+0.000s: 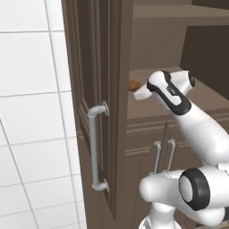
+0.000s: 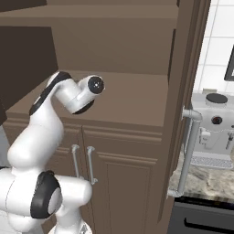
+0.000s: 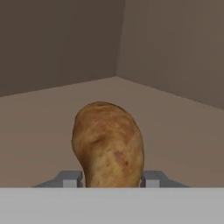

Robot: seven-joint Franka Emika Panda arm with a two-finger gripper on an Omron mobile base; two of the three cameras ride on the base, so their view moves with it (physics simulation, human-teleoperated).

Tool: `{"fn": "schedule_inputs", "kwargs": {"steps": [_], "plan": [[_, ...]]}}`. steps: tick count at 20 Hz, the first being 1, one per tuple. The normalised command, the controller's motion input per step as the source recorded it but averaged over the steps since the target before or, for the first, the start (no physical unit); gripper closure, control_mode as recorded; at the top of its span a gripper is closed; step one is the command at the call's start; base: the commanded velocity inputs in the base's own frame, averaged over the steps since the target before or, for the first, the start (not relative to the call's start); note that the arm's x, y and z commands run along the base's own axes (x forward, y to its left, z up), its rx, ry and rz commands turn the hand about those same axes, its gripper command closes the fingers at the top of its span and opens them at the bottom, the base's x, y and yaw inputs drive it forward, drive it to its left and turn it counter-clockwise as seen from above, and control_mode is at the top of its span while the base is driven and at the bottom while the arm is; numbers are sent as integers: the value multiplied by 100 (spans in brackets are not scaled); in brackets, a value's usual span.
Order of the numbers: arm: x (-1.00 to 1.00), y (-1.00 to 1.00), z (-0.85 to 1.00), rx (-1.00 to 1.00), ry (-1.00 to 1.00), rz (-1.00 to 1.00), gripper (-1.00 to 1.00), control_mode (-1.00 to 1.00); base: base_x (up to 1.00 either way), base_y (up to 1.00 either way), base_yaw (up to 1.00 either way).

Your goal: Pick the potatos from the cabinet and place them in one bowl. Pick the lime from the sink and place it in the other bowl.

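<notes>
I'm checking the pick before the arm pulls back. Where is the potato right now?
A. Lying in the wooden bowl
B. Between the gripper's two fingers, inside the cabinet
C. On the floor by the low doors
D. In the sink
B: in the hand view the potato sits between the fingers of the gripper, over the cabinet shelf.

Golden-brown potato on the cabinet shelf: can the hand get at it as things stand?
Probably yes. The tall dark brown cabinet door stands open, and the hand already has its fingertips on either side of the golden-brown potato, with nothing between.
</notes>
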Motion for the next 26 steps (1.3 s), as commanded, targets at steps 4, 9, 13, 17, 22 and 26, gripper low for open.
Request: {"fn": "schedule_inputs", "kwargs": {"steps": [4,9,13,17,22,26], "plan": [[-44,0,14,0,0,-25,100,-100,0,0,0],[-47,0,15,0,2,-25,100,-100,0,0,0],[-49,0,21,0,7,-26,100,-100,0,0,0],[-47,-3,34,0,13,-25,100,-100,0,0,0],[-51,-16,35,0,17,-22,100,-100,0,0,0],[-51,-25,34,0,18,-17,100,-100,0,0,0]]}}
